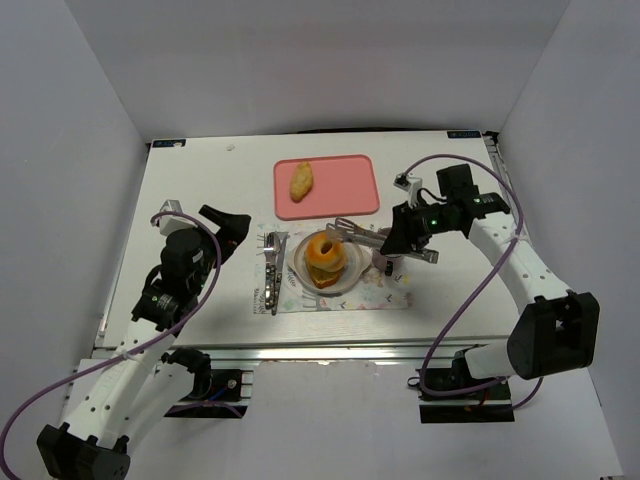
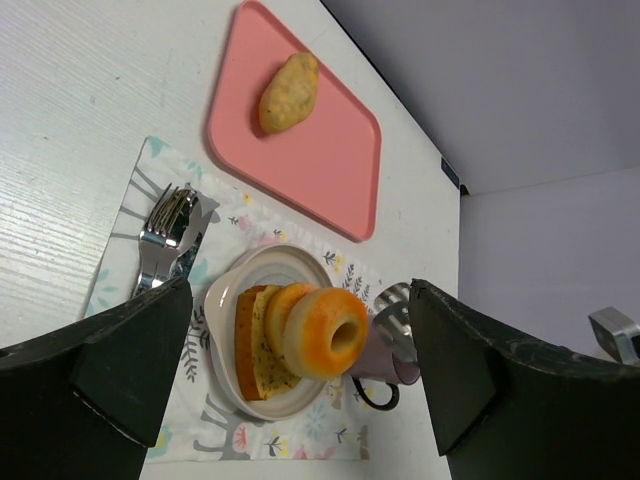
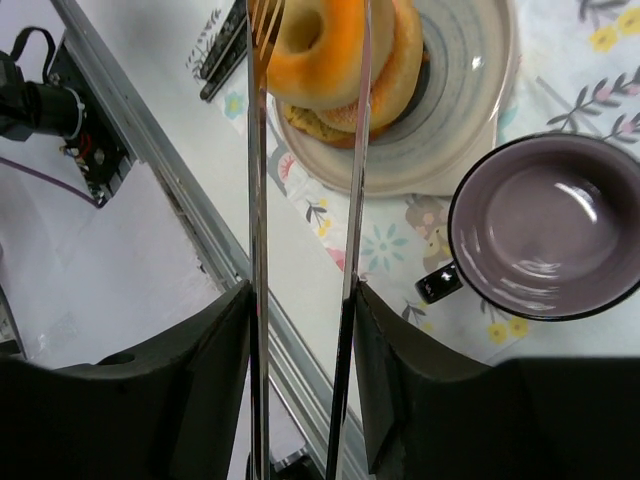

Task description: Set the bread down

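Observation:
A ring-shaped bread [image 1: 323, 252] tops a stack of baked pieces on a white plate [image 1: 343, 281]; it also shows in the left wrist view [image 2: 322, 331] and the right wrist view [image 3: 320, 45]. An oval roll [image 1: 301, 179] lies on the pink tray [image 1: 350, 185]. My right gripper [image 1: 400, 240] is shut on metal tongs [image 3: 258, 200], and the tong tips are near the top ring. My left gripper [image 1: 235, 228] is open and empty, left of the placemat; in its own view its black fingers [image 2: 120, 370] frame the plate.
A purple mug [image 1: 390, 265] stands just right of the plate, under my right gripper. Forks and other cutlery [image 1: 272, 262] lie at the left of the floral placemat [image 1: 300, 300]. White walls enclose the table.

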